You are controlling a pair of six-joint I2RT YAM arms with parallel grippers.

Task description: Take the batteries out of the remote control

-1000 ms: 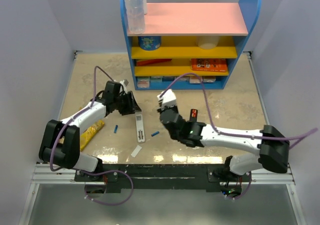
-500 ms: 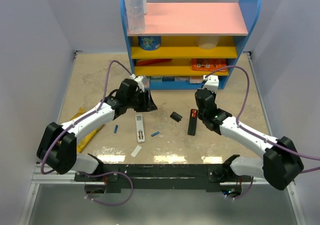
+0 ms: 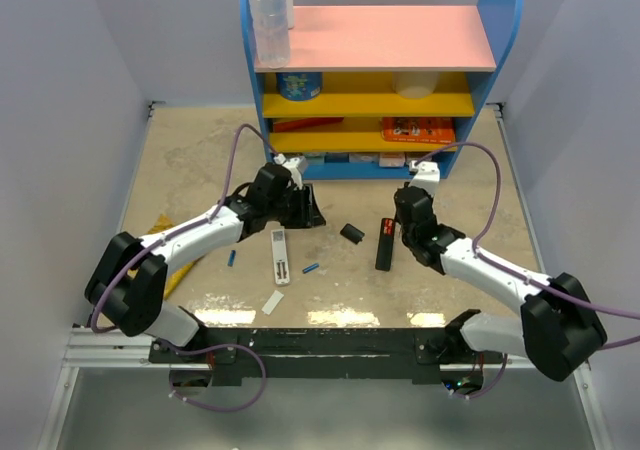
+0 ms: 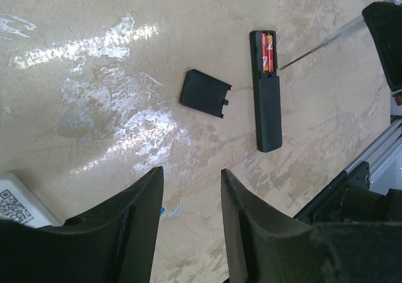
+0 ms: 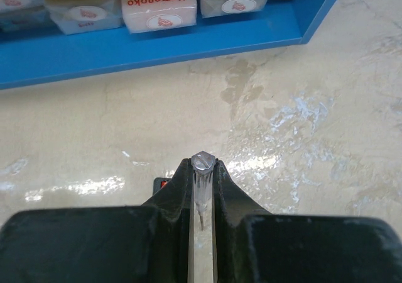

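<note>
The black remote [image 3: 384, 250] lies face down at mid table with red batteries [image 3: 387, 227] in its open bay [image 4: 268, 44]. Its black cover [image 3: 351, 234] lies loose just to its left. My right gripper [image 3: 402, 222] is shut on a clear-handled screwdriver [image 5: 203, 165]. The tool's thin shaft [image 4: 314, 47] reaches the bay's edge. My left gripper [image 3: 316, 215] hovers open and holds nothing [image 4: 191, 173], left of the cover [image 4: 204, 93]. A white remote [image 3: 280, 255] lies further left, with loose blue batteries [image 3: 311, 268] [image 3: 231, 258] on either side.
A blue shelf unit [image 3: 370, 165] stands at the back, its bottom row [image 5: 157, 3] holding sponge packs. A white cover [image 3: 273, 302] lies near the front edge. A yellow packet [image 3: 180, 270] sits under my left arm.
My right arm swung from mid table to the black remote's right side, uncovering the remote and its cover. My left gripper moved right, toward the cover.
</note>
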